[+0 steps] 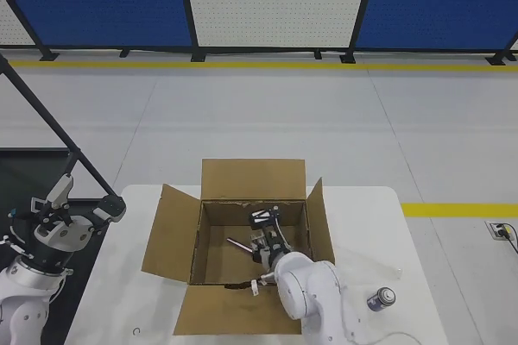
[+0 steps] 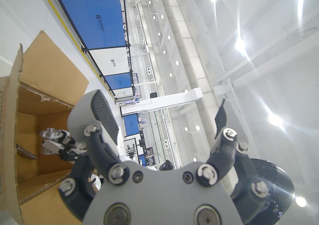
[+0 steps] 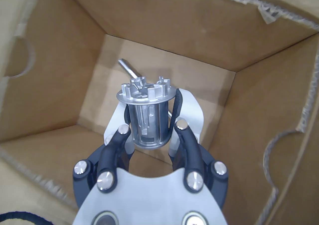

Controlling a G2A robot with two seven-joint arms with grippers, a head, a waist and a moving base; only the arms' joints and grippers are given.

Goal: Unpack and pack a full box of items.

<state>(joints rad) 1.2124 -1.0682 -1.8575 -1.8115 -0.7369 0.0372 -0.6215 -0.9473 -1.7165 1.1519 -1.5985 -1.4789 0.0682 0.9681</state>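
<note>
The top camera looked steeply down from above the arms at the table [image 1: 363, 220] and the open box [image 1: 253, 178], with floor [image 1: 328, 112] at the far side. The left wrist camera sat left of the box, tilted up past the left gripper [image 2: 162, 108] toward the ceiling [image 2: 261, 24]. The right wrist camera hung close over the box, facing down inside. All three shared the box's inside, where the right gripper [image 3: 150, 111] clasped a part [image 3: 145, 101].

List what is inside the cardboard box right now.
Inside the cardboard box, the right gripper is shut on a flanged metal cylinder. A metal rod lies on the floor beyond it. The gripper covers part of the floor, so anything beneath cannot be seen.
</note>
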